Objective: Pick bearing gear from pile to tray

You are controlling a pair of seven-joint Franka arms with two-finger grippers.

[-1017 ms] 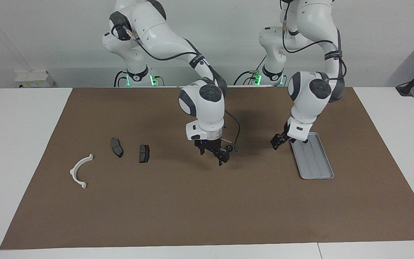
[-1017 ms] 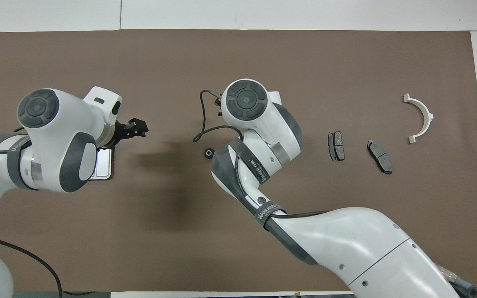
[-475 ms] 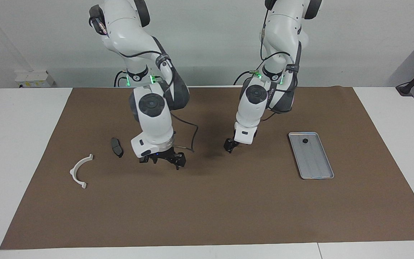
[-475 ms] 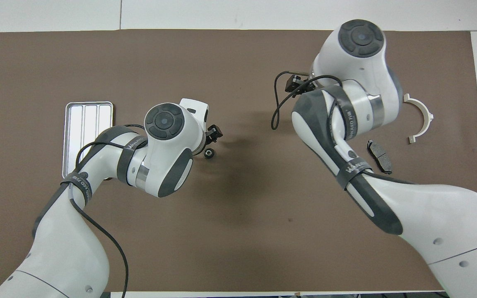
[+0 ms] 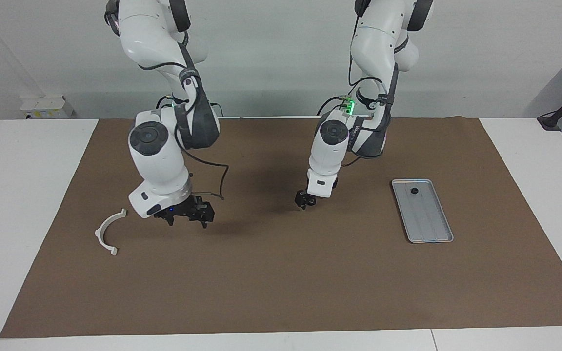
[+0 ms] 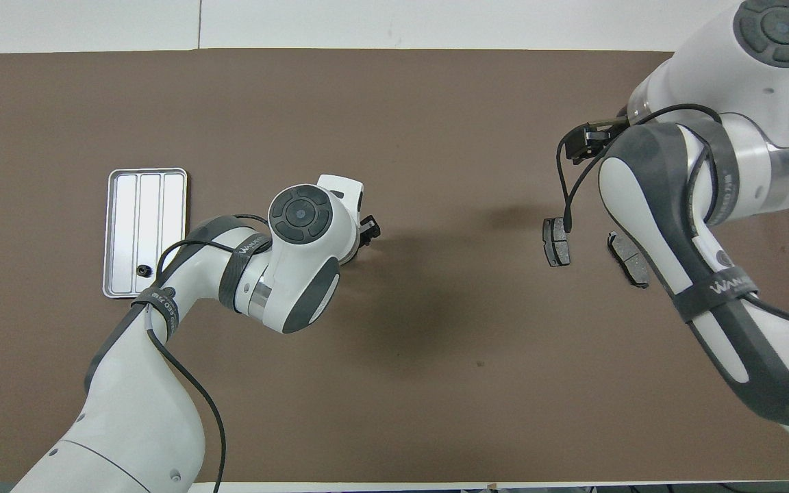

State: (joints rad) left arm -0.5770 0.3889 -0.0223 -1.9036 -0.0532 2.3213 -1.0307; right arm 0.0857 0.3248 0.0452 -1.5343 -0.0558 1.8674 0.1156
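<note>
The silver tray (image 5: pixel 430 229) (image 6: pixel 161 205) lies toward the left arm's end, with one small black bearing gear (image 5: pixel 413 191) (image 6: pixel 142 271) at the middle of its end nearest the robots. My left gripper (image 5: pixel 302 201) (image 6: pixel 369 229) is down at the mat near the middle; whatever is at its tips is hidden. At the right arm's end, my right gripper (image 5: pixel 188 215) (image 6: pixel 586 137) hangs open and empty over the pile's two dark pads (image 6: pixel 557 241) (image 6: pixel 629 259). The white half-ring (image 5: pixel 108 231) lies beside them.
A brown mat (image 5: pixel 281 282) covers most of the white table. The pads are hidden by the right gripper in the facing view, and the half-ring is hidden by the right arm in the overhead view.
The left arm left the tray, where a gear now lies, and came down at the mat's middle onto the spot where another gear lay. The right arm swung to its own end, over the pads.
</note>
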